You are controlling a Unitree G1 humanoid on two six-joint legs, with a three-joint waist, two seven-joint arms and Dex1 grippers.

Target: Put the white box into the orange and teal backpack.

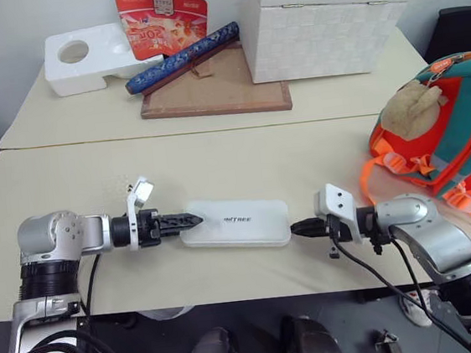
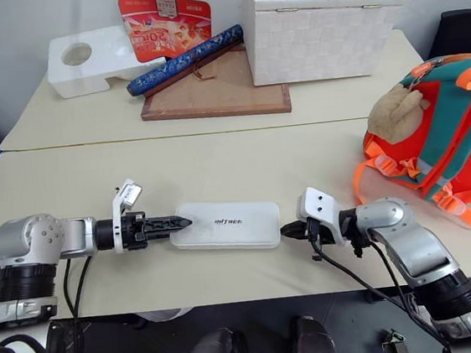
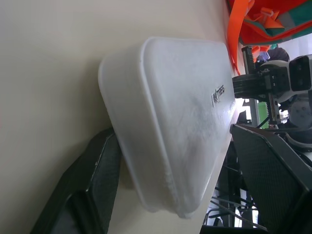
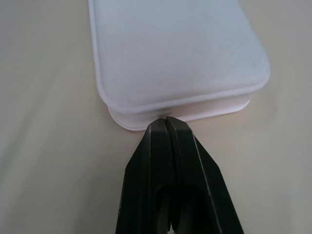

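The white box (image 1: 234,223) lies flat on the beige table (image 1: 217,161), near its front edge, with dark lettering on its lid. My left gripper (image 1: 191,221) is at the box's left end. In the left wrist view it is open, with one finger (image 3: 92,190) low by the table and the other finger (image 3: 273,175) above the lid of the box (image 3: 180,112). My right gripper (image 1: 297,229) is shut, and its tips touch the rim of the box's (image 4: 180,53) right end. The orange and teal backpack (image 1: 457,119), with a tan plush toy, stands at the table's right edge.
On the far table are a big white woven box (image 1: 321,24), a white styrofoam block (image 1: 89,61), a wooden board (image 1: 218,90), a blue rolled item (image 1: 181,57) and a red packet (image 1: 162,20). A black chair (image 1: 460,30) stands at the far right.
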